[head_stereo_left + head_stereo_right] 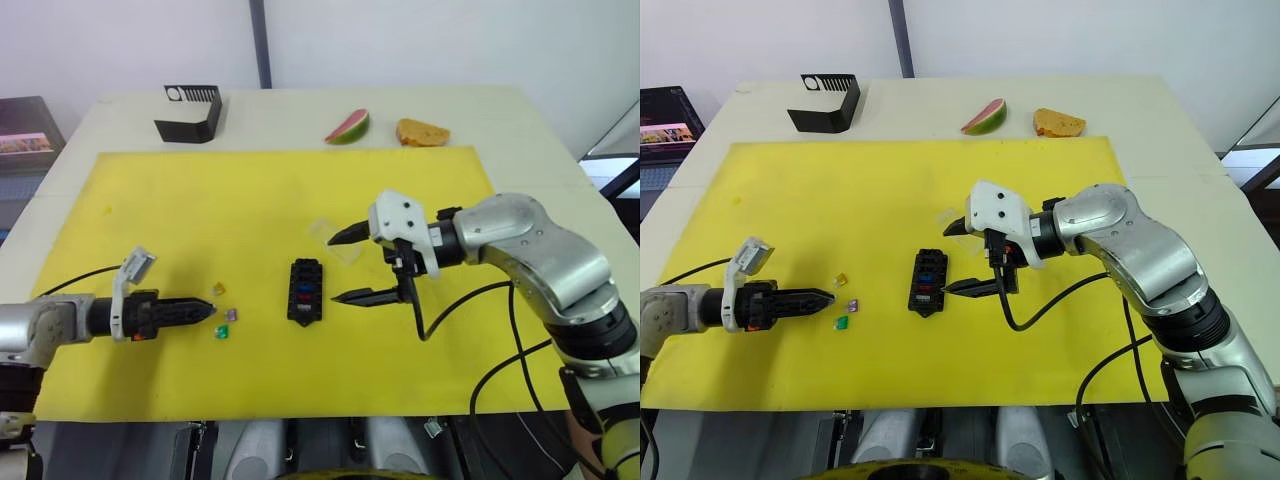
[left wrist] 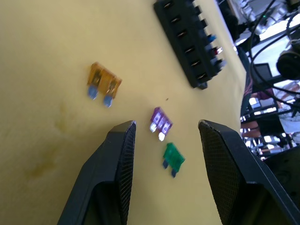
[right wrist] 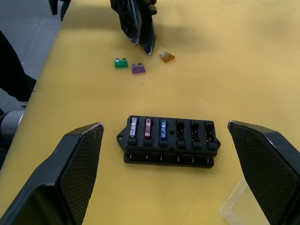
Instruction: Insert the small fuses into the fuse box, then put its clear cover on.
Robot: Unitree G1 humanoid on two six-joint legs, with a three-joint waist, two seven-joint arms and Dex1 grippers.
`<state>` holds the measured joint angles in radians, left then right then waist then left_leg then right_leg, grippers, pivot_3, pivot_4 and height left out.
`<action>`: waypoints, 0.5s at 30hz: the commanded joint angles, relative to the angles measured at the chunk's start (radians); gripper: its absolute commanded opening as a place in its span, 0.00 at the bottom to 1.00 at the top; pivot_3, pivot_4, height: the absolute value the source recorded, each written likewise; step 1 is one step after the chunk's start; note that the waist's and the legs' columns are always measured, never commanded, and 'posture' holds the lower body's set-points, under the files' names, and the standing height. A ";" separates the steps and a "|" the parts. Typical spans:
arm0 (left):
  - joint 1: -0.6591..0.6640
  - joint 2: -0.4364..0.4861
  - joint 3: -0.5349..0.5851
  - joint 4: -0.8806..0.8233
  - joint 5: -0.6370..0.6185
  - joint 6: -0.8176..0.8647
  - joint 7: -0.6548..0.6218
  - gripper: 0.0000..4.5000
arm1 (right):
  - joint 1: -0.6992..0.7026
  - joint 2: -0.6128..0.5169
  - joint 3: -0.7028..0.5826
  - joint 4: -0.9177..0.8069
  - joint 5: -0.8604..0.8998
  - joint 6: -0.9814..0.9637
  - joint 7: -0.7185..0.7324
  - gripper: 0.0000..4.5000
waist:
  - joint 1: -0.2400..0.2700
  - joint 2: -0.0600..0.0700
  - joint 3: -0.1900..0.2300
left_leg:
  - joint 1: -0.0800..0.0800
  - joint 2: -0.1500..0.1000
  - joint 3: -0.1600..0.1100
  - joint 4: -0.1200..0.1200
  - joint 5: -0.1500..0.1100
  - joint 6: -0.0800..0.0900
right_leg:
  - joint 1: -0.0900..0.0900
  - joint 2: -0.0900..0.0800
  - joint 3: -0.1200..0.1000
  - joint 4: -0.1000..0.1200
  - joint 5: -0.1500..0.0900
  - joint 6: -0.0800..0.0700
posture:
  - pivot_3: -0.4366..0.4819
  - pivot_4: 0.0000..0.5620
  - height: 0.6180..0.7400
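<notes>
Three loose small fuses lie on the yellow mat just ahead of the left hand [image 1: 213, 310]: an orange fuse [image 2: 103, 83], a purple fuse [image 2: 161, 122] and a green fuse [image 2: 173, 158]. The left hand points along the mat toward the fuse box [image 1: 306, 290], fingers parted narrowly and holding nothing. In the left wrist view the purple and green fuses sit in the gap between its fingertips, with the orange one off to one side, so the purple or green fuse looks the likeliest next pick.

The fuse box lies beyond the fuses, between the two hands, its long axis running away from the robot (roughly crosswise to the left hand's reach). Three slots at one end of one row already hold fuses: pale, red and blue; the other slots look empty.

The right hand [image 1: 340, 268] hovers just beside the fuse box, wide open and empty. The clear cover [image 3: 243, 204] lies flat on the mat near it, on the far side of the box from the fuses.
</notes>
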<state>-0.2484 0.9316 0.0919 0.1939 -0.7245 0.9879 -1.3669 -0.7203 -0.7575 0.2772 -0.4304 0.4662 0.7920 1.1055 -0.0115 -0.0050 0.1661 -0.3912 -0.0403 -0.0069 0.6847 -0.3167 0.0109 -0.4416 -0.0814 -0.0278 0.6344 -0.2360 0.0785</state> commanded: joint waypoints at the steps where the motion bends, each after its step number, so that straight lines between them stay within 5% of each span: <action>1: -0.033 0.004 0.017 0.025 0.004 -0.006 -0.005 0.50 | -0.020 0.006 -0.003 -0.028 0.002 -0.004 -0.003 1.00 | 0.002 0.000 0.000 | 0.000 0.000 0.000 0.000 0.000 0.000 | 0.000 0.000 0.000 0.000 0.000 0.000 | 0.48 0.27 1.00; 6: 0.046 0.053 -0.034 -0.081 -0.002 0.000 -0.088 0.50 | -0.024 0.010 0.004 -0.026 0.002 0.002 -0.008 1.00 | -0.004 0.000 0.000 | 0.000 0.000 0.000 0.000 0.000 0.000 | 0.000 0.000 0.000 0.000 0.000 0.000 | 0.48 0.27 1.00; 15: 0.001 0.013 -0.110 -0.059 0.036 -0.016 -0.088 0.50 | -0.026 0.006 0.013 -0.034 -0.004 0.007 -0.016 1.00 | 0.003 0.000 0.000 | 0.000 0.000 0.000 0.000 -0.002 0.003 | 0.000 0.000 0.000 0.000 0.000 0.000 | 0.48 0.27 1.00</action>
<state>-0.2312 0.9523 -0.0008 0.1352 -0.6979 0.9774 -1.4504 -0.7229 -0.7534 0.3014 -0.4302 0.4592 0.8007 1.0914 -0.0088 -0.0050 0.1660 -0.3911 -0.0403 -0.0067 0.6847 -0.3181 0.0135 -0.4415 -0.0817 -0.0277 0.6343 -0.2360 0.0784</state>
